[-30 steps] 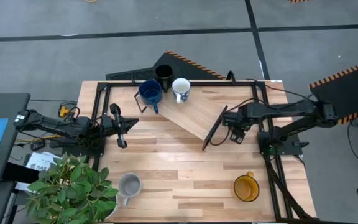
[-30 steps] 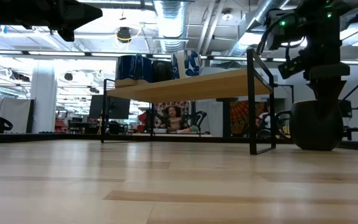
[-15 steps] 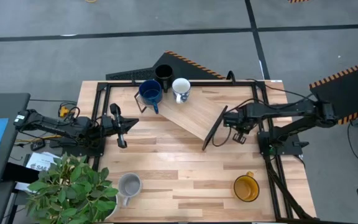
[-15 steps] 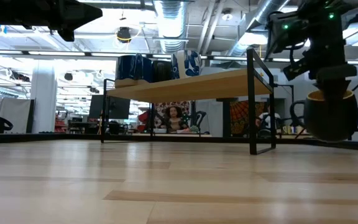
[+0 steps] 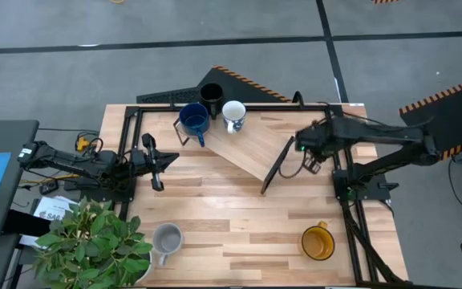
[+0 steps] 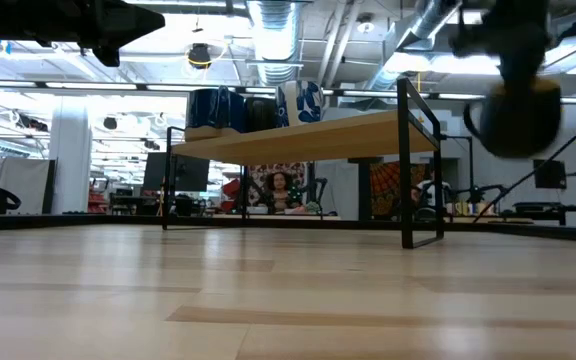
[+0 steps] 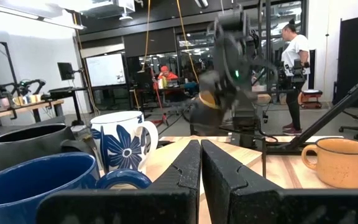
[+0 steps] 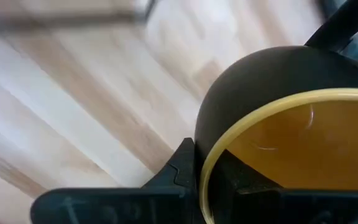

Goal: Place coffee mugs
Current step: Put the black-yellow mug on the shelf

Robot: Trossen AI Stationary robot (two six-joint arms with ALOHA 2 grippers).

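While the left gripper (image 5: pixel 152 152) waits at the table's left edge with its fingers (image 7: pixel 188 180) pressed together on nothing, a plant (image 5: pixel 95 241) stands at the near left corner with the grey mug (image 5: pixel 167 239) just beside it. Farther right, a raised wooden shelf (image 5: pixel 251 144) carries three mugs at its far left end: the blue mug (image 5: pixel 194 119), the black mug (image 5: pixel 211 95) and the white mug (image 5: pixel 233 114), close together. At the shelf's right end the right gripper (image 5: pixel 311 148) hangs in the air, clamped on the rim of a dark mug (image 8: pixel 278 118) that is yellow inside; the low view shows that mug (image 6: pixel 513 115) lifted well clear of the table, about level with the shelf top. Near the table's front right corner a yellow mug (image 5: pixel 318 242) stands alone, upright on the wood
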